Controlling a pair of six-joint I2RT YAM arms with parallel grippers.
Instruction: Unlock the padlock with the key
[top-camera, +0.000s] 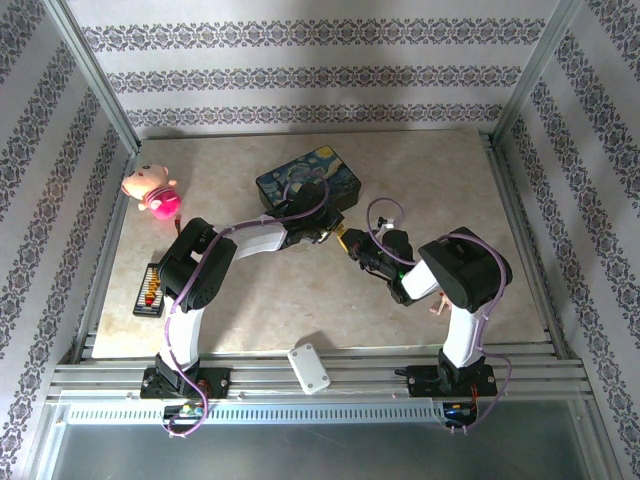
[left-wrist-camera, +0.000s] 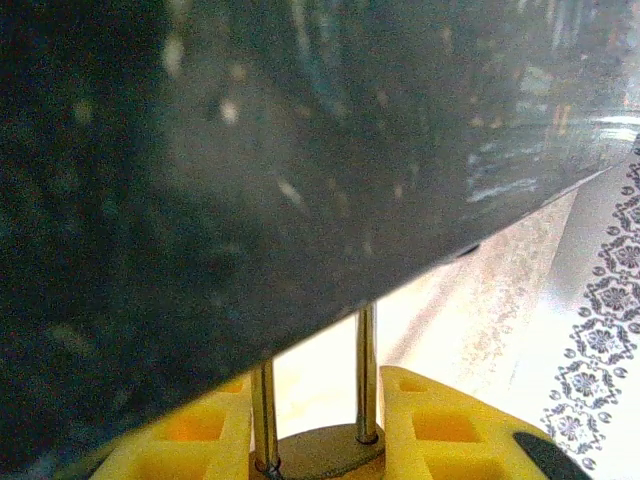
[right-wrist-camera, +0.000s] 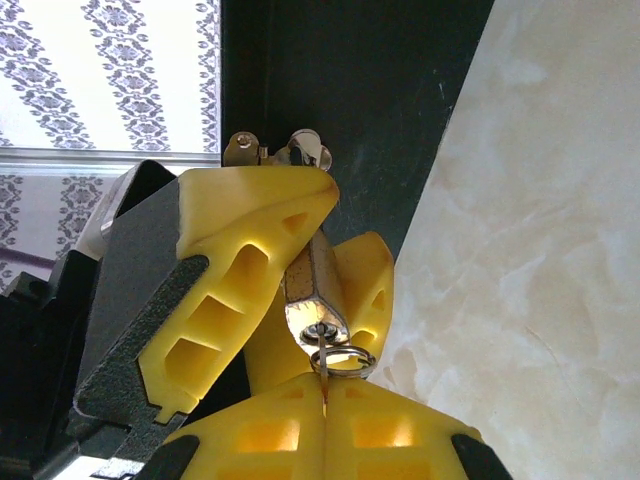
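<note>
While the dark blue tin (top-camera: 310, 178) lies in the upper middle of the top view, the left gripper (left-wrist-camera: 315, 440) just below it pinches the brass padlock (right-wrist-camera: 312, 295) — shackle (left-wrist-camera: 366, 370) toward the tin. The right gripper (right-wrist-camera: 325, 400) is pressed together on the key (right-wrist-camera: 323, 360) at the padlock's keyhole.

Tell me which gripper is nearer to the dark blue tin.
Left. The left gripper holds the padlock close beside the near edge of the tin; the right gripper, holding the key, is just past it, slightly farther away.
</note>
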